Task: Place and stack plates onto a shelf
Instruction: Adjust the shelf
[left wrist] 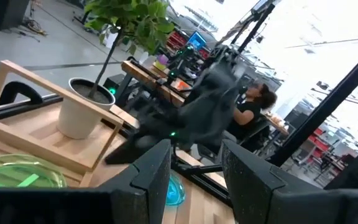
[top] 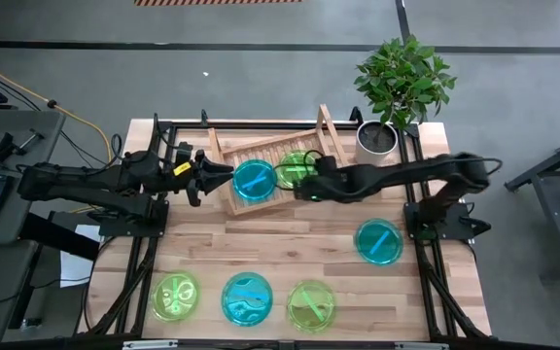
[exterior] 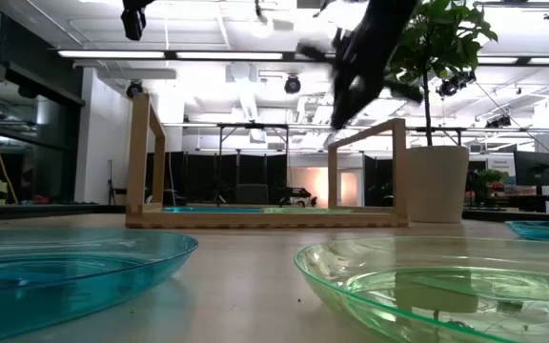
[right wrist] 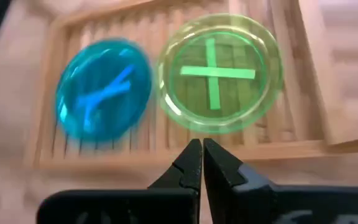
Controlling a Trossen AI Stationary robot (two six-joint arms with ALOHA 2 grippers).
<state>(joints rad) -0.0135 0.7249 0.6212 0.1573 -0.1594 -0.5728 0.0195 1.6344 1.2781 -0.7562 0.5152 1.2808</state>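
**Two plates on the shelf, four left on the counter**

We see a blue plate (top: 254,181) and a green plate (top: 295,167) on the shelf (top: 331,136). Our right hand (right wrist: 202,163) hovers pinched together, empty; our left hand (top: 199,179) waits spread apart beside the shelf. Next, we judge, comes fetching the blue plate on the counter (top: 378,241).

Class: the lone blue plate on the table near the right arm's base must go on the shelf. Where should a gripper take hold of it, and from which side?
Grip the blue plate by its raised rim, coming from above with one finger inside and one outside. It lies flat on the table, so the thin edge is probably the only graspable part. The right gripper, shut over the shelf, seems nearest.
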